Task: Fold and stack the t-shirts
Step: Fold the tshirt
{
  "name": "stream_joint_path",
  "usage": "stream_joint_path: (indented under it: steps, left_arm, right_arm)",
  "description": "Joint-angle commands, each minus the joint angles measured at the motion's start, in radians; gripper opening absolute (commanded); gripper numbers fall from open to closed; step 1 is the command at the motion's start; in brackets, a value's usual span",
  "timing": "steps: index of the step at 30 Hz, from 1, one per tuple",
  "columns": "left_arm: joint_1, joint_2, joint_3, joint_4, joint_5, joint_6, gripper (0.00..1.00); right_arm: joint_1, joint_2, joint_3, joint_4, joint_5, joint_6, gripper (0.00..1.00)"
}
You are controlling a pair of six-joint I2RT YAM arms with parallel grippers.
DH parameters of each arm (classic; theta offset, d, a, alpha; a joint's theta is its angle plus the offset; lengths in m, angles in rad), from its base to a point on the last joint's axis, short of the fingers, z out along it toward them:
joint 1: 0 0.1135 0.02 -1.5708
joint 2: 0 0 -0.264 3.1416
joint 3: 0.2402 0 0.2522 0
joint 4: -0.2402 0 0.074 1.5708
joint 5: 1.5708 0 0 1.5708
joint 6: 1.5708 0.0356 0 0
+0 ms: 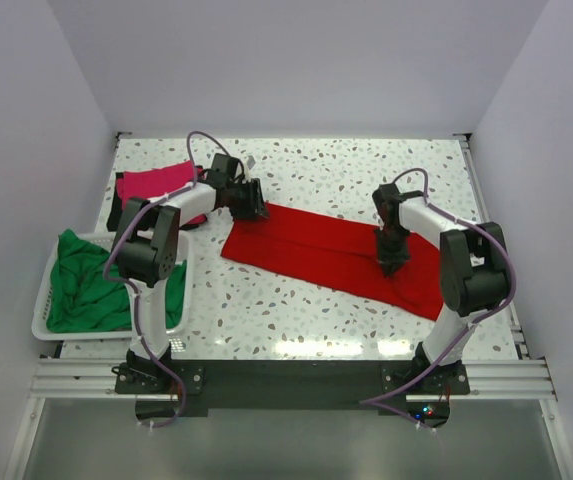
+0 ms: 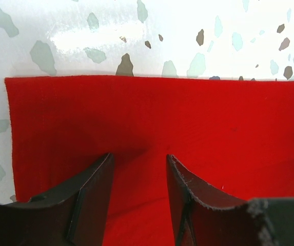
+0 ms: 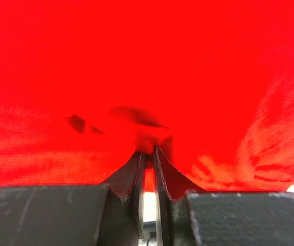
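Observation:
The large red t-shirt lies as a long folded band across the middle of the table. My left gripper is open over its upper left corner, and the left wrist view shows the red cloth flat between my spread fingers. My right gripper is shut on a pinch of the red t-shirt near its right end. The magenta-pink t-shirt lies at the back left. The green t-shirt sits in the white basket.
The white basket stands at the left edge of the speckled table. White walls close in the back and both sides. A black rail runs along the near edge by the arm bases.

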Motion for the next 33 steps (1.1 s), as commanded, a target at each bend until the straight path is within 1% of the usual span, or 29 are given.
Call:
stream_joint_path:
  steps: [1, 7, 12, 16, 17, 18, 22, 25, 30, 33]
  left_arm:
    - [0.013, -0.002, 0.002, -0.028, -0.013, 0.022, 0.50]
    - [0.013, 0.000, 0.005, -0.031, -0.010, 0.022, 0.50]
    - [0.014, 0.001, 0.003, -0.032, -0.007, 0.019, 0.50]
    - [0.013, -0.006, -0.002, -0.029, -0.012, 0.017, 0.50]
    - [0.014, -0.009, -0.003, -0.029, -0.013, 0.019, 0.50]
    - [0.014, -0.011, -0.003, -0.029, -0.012, 0.017, 0.50]
    - [0.013, -0.025, 0.005, -0.031, -0.012, 0.021, 0.50]
    - [0.011, -0.051, 0.014, -0.028, -0.012, 0.025, 0.50]
    - [0.002, -0.088, 0.025, 0.000, -0.010, 0.025, 0.50]
    - [-0.006, -0.083, 0.023, 0.014, 0.007, 0.027, 0.51]
  right_arm:
    - [0.001, -0.031, 0.071, -0.099, -0.068, -0.015, 0.11]
    - [0.000, -0.025, 0.108, -0.170, -0.191, -0.034, 0.14]
    - [0.001, 0.015, 0.098, -0.161, -0.272, -0.040, 0.16]
    - [0.000, 0.046, 0.085, -0.135, -0.361, -0.034, 0.21]
    - [0.001, 0.047, 0.085, -0.131, -0.366, -0.026, 0.23]
    - [0.001, 0.044, 0.084, -0.124, -0.369, -0.022, 0.33]
    - [0.000, 0.020, 0.091, -0.119, -0.341, 0.000, 0.53]
    - [-0.011, -0.037, 0.102, -0.118, -0.292, 0.026, 0.59]
    - [-0.069, -0.152, 0.091, -0.108, -0.202, 0.087, 0.62]
    - [-0.107, -0.215, 0.073, -0.092, -0.173, 0.107, 0.66]
